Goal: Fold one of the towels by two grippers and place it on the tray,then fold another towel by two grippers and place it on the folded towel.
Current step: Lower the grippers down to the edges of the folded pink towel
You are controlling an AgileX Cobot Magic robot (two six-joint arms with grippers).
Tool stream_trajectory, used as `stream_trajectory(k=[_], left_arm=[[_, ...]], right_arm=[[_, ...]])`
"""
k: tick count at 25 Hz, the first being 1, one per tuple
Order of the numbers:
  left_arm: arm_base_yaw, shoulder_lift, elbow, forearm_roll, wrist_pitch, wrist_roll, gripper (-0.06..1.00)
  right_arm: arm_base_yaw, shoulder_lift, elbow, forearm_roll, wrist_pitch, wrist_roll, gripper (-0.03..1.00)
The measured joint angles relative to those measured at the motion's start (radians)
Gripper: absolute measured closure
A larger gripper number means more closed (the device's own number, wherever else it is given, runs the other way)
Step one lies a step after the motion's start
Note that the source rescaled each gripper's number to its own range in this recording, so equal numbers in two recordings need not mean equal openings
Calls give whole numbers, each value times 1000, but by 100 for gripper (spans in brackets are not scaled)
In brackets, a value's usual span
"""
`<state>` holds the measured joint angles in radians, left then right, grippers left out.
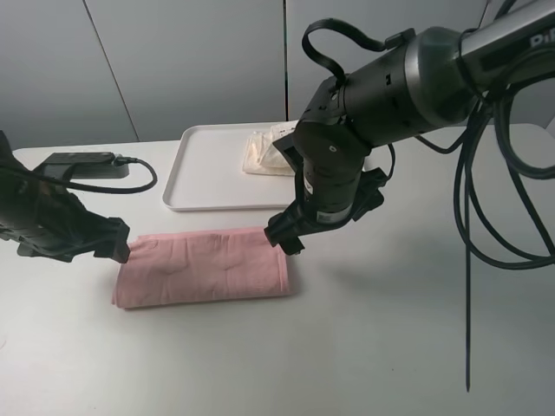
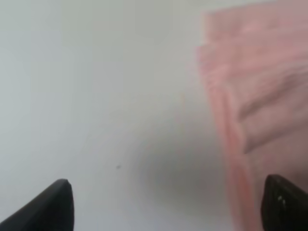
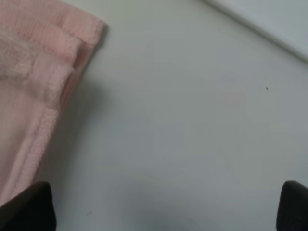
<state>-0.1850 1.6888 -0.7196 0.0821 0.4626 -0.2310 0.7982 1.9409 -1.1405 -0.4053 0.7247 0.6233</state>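
While the left claw [image 1: 119, 243] and right claw [image 1: 286, 237] are gaping wide, the folded pink towel [image 1: 204, 267] is lying between them. The tray [image 1: 204, 169] is holding the cream towel [image 1: 260, 156].

Looks like a robot lab test bench. Bare white tabletop [image 1: 390, 347], plain grey wall panels [image 1: 191, 61] behind. Black left robot arm [image 1: 43, 221] and right robot arm [image 1: 408, 78] over it, loose cable loops [image 1: 468, 217] hanging. Black camera with its lead on the left arm's wrist. Staged props: white tray [image 1: 208, 182], pink towel [image 1: 204, 269].
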Motion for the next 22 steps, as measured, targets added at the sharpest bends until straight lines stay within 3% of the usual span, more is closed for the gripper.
stream_trajectory(k=[2, 9, 15, 18, 22], left_arm=[[9, 35, -11, 33, 45, -29, -5], [9, 47, -13, 19, 16, -43, -5], [11, 47, -13, -103, 8, 69, -5], [11, 47, -16, -115, 18, 92, -5], [11, 48, -66, -120, 117, 121, -5]], right_arm=[[0, 0, 0, 0, 1, -2, -3], [0, 0, 0, 9, 2, -44, -3], [0, 0, 0, 32, 5, -92, -3], [0, 0, 0, 32, 5, -100, -3], [0, 0, 0, 35, 5, -111, -3]])
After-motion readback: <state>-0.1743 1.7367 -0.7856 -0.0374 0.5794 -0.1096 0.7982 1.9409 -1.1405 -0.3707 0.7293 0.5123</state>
